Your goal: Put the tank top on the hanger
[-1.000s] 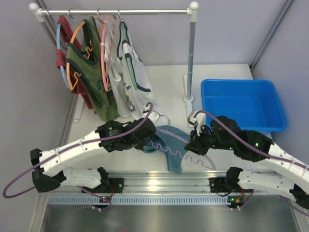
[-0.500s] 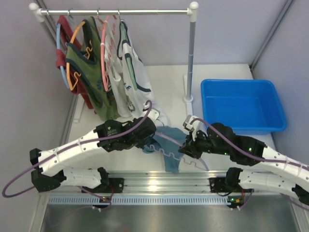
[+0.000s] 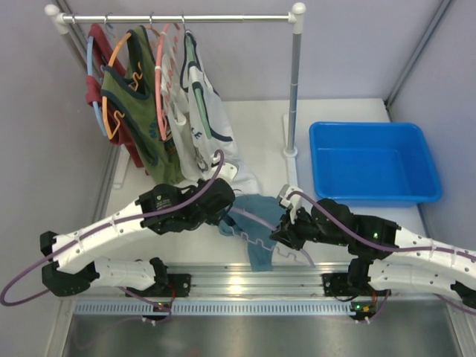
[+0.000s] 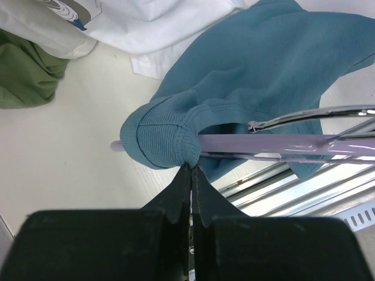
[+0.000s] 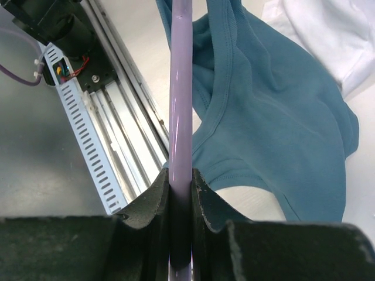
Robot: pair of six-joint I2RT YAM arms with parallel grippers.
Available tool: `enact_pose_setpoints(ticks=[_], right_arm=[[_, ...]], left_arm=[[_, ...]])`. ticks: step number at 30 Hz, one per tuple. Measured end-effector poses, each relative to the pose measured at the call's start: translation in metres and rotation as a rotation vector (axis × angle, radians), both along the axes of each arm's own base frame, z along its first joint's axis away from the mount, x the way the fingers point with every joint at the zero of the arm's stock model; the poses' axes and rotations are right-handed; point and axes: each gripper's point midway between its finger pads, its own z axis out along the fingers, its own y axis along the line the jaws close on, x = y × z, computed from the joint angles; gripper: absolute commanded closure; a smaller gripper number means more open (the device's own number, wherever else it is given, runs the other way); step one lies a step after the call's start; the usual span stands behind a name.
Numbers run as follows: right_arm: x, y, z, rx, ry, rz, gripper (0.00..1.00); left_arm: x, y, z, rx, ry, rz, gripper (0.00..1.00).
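The teal tank top (image 3: 256, 212) hangs bunched between my two grippers above the table's near edge. My left gripper (image 3: 225, 217) is shut on a ribbed strap edge of the tank top (image 4: 263, 70), which is wrapped over one end of the lavender hanger (image 4: 263, 143). The hanger's metal hook (image 4: 310, 117) lies just above the bar. My right gripper (image 3: 277, 232) is shut on the hanger's bar (image 5: 180, 88), which runs straight out from between the jaws. The tank top (image 5: 281, 105) lies spread to the right of that bar. The hanger's wavy edge (image 3: 253, 242) shows across the front of the fabric.
A clothes rack (image 3: 294, 89) stands at the back, with an olive green top (image 3: 141, 111), a white top (image 3: 197, 111) and coloured hangers on its rail. A blue bin (image 3: 372, 128) sits at the right. An aluminium rail (image 3: 253, 279) runs along the near edge.
The right gripper has shifted left and slightly nearer, carrying the hanger and the tank top with it. The right arm has stretched further left. Neither grip has changed.
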Motion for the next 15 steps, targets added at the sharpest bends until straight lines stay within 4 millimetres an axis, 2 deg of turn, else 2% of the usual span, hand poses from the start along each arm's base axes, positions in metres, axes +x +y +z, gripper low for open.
enact_pose_setpoints(ticks=[6,10,11,13,15], right_arm=[[0.0,0.0,-0.001,0.013,-0.006,-0.003,1.0],[0.002,0.006,-0.002,0.045,-0.007,-0.01,1.0],[0.003,0.007,-0.005,0.05,-0.004,-0.014,1.0],[0.003,0.008,-0.009,0.052,0.0,-0.018,1.0],[0.003,0.008,-0.013,0.049,0.006,-0.023,1.0]], left_arm=[[-0.001,0.0,0.001,-0.001,-0.003,-0.015,1.0],[0.002,-0.005,0.005,-0.047,-0.035,-0.022,0.89],[0.002,-0.005,0.006,-0.063,-0.045,-0.024,0.82],[0.003,-0.006,0.008,-0.108,-0.071,-0.031,0.77],[0.003,-0.006,0.012,-0.15,-0.095,-0.038,0.66]])
